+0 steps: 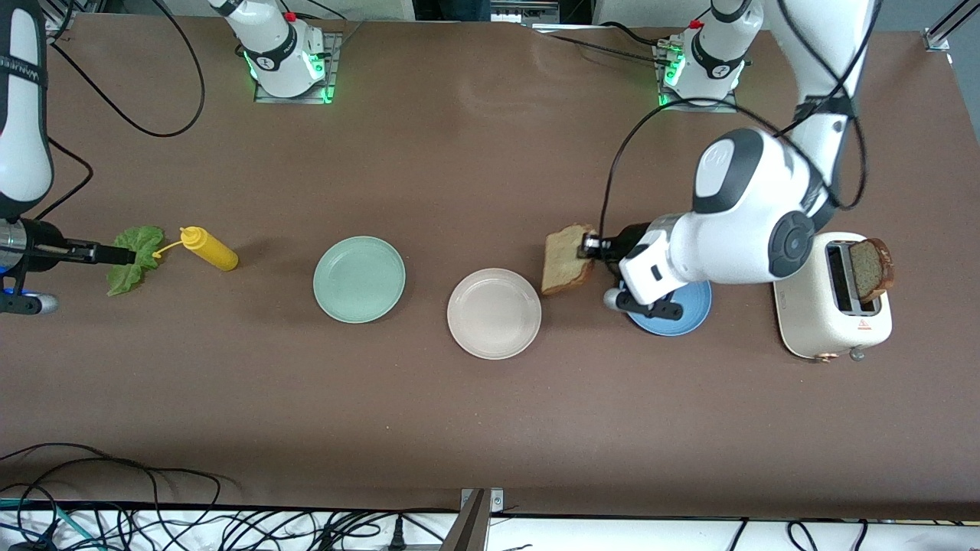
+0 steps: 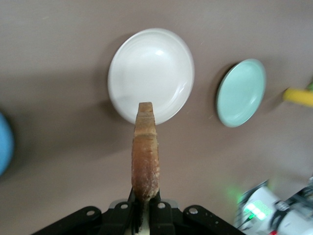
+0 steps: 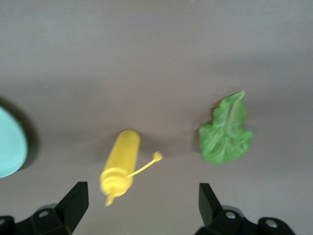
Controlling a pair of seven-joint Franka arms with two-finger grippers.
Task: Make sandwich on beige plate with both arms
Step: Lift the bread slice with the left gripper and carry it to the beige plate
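Glossy white arms, black joints, black cables

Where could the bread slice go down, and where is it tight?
The round pale beige plate holds nothing. Bare brown table lies between it and the round mint green plate, and nearer the camera. Tightest: the left claw, shut on the tan bread slice, by the blue plate and cream toaster.

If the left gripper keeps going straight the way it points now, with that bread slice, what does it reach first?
Most likely the beige plate. The left gripper holds the bread slice edge-on, aimed at the plate's near rim, with only bare table between. Height above the plate is unclear.
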